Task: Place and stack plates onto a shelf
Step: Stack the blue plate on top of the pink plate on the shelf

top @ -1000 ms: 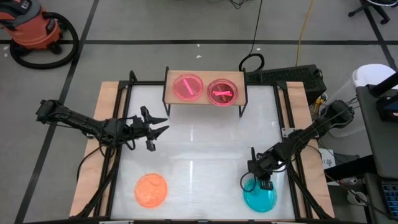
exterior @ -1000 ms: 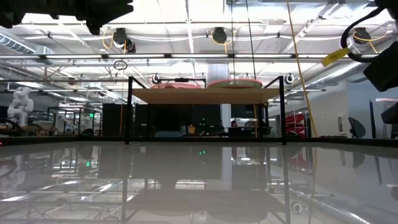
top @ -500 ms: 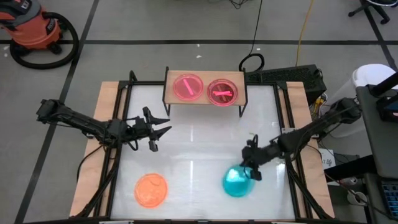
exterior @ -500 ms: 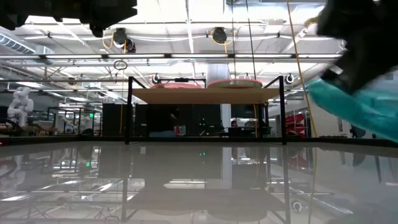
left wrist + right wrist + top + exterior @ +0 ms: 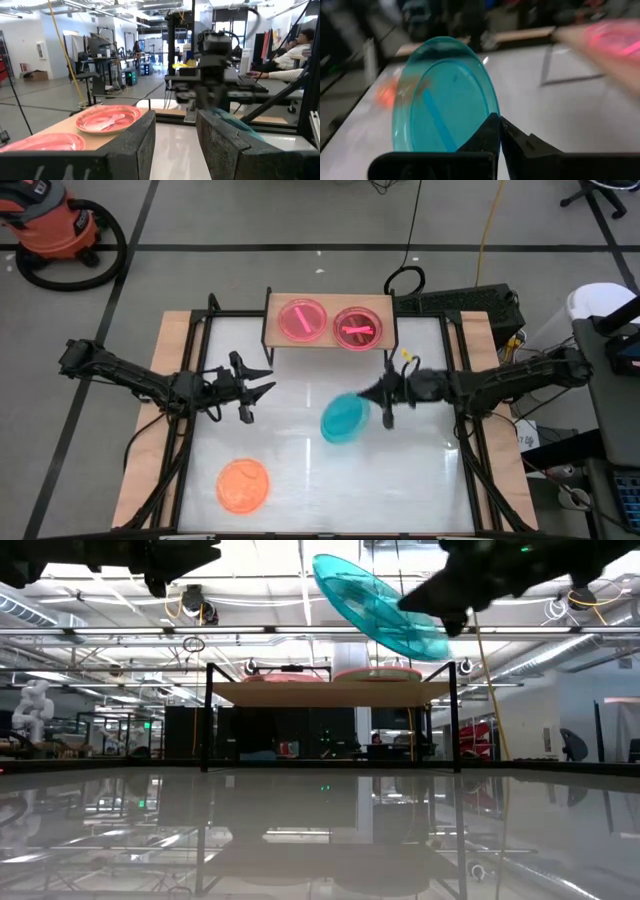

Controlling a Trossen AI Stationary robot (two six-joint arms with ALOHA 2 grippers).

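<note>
A blue plate (image 5: 345,417) hangs in the air in front of the shelf (image 5: 330,345), held by my right gripper (image 5: 373,400), which is shut on it. In the low view the blue plate (image 5: 375,605) stands tilted above the height of the shelf (image 5: 330,692). Two pink plates (image 5: 302,320) (image 5: 357,327) lie flat on the shelf board. An orange plate (image 5: 243,485) lies flat on the table near its near-left part. My left gripper (image 5: 258,384) waits open above the table's left half, left of the shelf. My right gripper pinches the blue plate's rim (image 5: 493,111) between its two fingers (image 5: 487,131), on the plate's side toward the table's right. The fingers come about level from the right. The plate is lifted clear and tilted, reaching out beyond the fingertips toward the left.
The shelf's black legs (image 5: 208,715) (image 5: 456,715) stand at the table's far edge. A wood border (image 5: 150,430) frames the white tabletop. The left wrist view shows both pink plates (image 5: 107,119) and the right arm (image 5: 212,75). A person (image 5: 292,50) sits beyond the table.
My right gripper took the blue plate off the table's near-right corner, lifted it high and carried it toward the far edge and leftward, toward the shelf. The plate went from lying flat to tilted in the air. The left arm kept still.
</note>
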